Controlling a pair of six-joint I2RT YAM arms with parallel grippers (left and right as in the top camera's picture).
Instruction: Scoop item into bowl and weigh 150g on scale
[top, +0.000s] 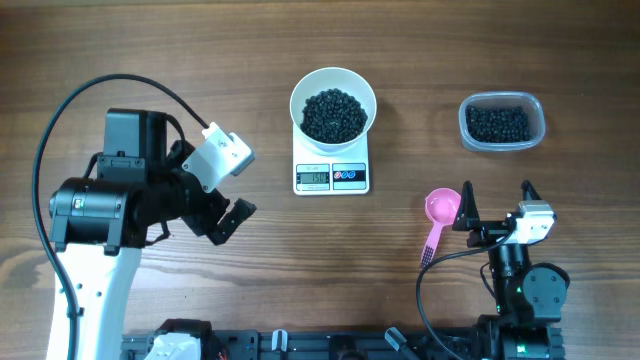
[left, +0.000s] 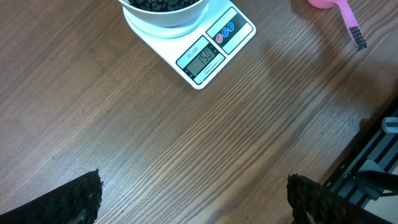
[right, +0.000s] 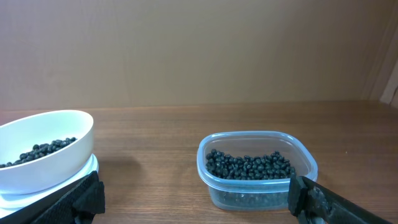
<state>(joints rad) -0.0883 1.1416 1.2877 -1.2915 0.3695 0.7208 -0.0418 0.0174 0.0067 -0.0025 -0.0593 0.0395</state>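
White bowl (top: 305, 85) of beans (top: 334, 115) sat on the scale (top: 332, 177), which read the target weight.
Left gripper (left: 196, 208) and right gripper (top: 497, 203) had jaws wide and empty; best kept clear.

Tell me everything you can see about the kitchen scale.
The scale is a small white rectangular digital unit, plastic by its look, lying flat on the wooden table. Its front edge carries a grey display reading 150 and three round buttons, one red, two blue. The white bowl of black beans sits on its platform, covering most of the top.
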